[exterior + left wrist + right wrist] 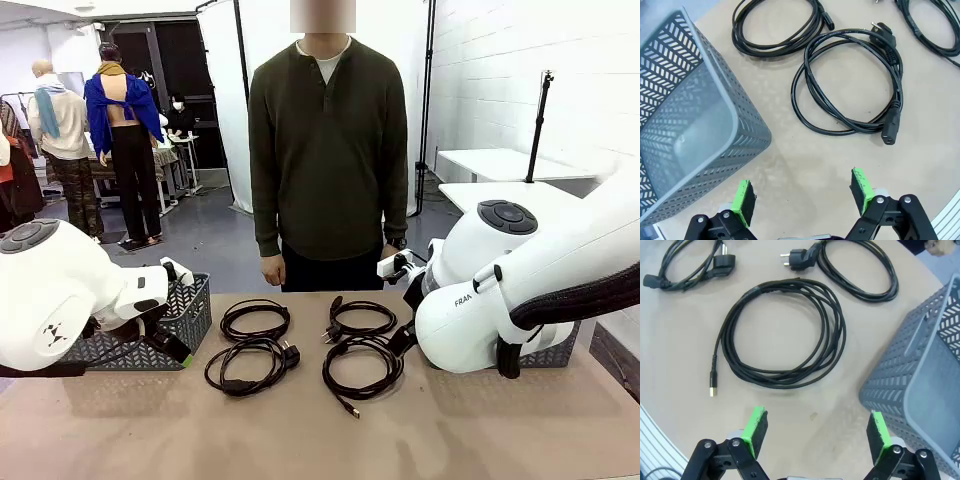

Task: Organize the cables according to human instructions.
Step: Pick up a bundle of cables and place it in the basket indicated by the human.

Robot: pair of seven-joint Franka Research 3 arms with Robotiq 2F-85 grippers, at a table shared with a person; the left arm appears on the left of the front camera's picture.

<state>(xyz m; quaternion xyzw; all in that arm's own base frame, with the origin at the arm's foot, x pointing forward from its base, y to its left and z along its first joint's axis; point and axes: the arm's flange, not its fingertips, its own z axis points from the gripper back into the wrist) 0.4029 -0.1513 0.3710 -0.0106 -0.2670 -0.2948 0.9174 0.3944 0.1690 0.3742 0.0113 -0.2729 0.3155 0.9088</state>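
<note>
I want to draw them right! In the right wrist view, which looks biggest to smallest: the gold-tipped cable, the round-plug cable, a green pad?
1. gold-tipped cable, widest coil.
2. round-plug cable, looks smaller, but it lies farther off, so maybe alike really.
3. green pad, smallest.

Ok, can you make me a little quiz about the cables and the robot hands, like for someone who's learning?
1. How many coiled black cables lie on the table?
2. True or false: the left gripper is squeezing a cable.
3. The coil just ahead of the right gripper ends in: A) a slim gold-tipped USB-style plug, B) a round two-pin wall plug, C) a light bulb.

Key: 1. Four. 2. False: its jaws stand open over bare table. 3. A.
</note>
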